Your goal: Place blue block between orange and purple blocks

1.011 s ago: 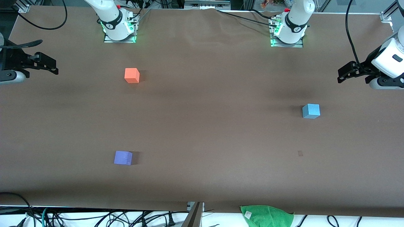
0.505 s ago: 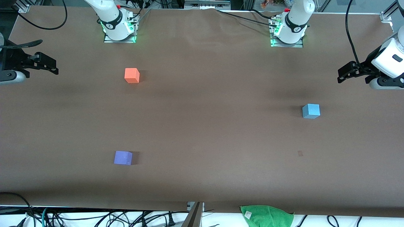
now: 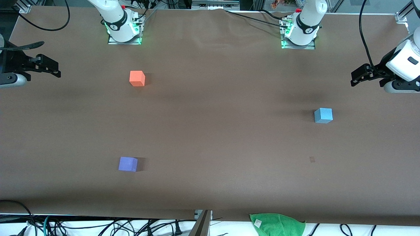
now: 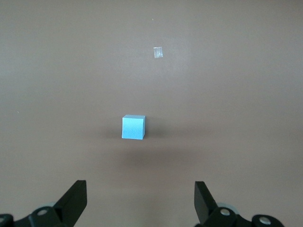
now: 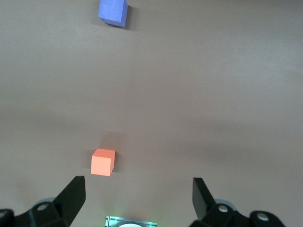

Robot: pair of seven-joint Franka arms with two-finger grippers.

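The sky-blue block [image 3: 323, 115] sits on the brown table toward the left arm's end; it also shows in the left wrist view [image 4: 133, 127]. The orange block [image 3: 137, 78] and the purple block [image 3: 128, 164] sit toward the right arm's end, the purple one nearer the front camera; both show in the right wrist view, orange [image 5: 103, 162] and purple [image 5: 113, 12]. My left gripper [image 3: 353, 80] hangs open and empty high at the table's end [image 4: 140, 201]. My right gripper [image 3: 55, 70] hangs open and empty at the other end [image 5: 138, 198].
A green cloth [image 3: 278, 224] lies at the table's near edge. A small patch of tape [image 3: 312, 159] lies on the table nearer the front camera than the blue block. The two arm bases [image 3: 123, 31] [image 3: 300, 34] stand along the table's edge farthest from the front camera.
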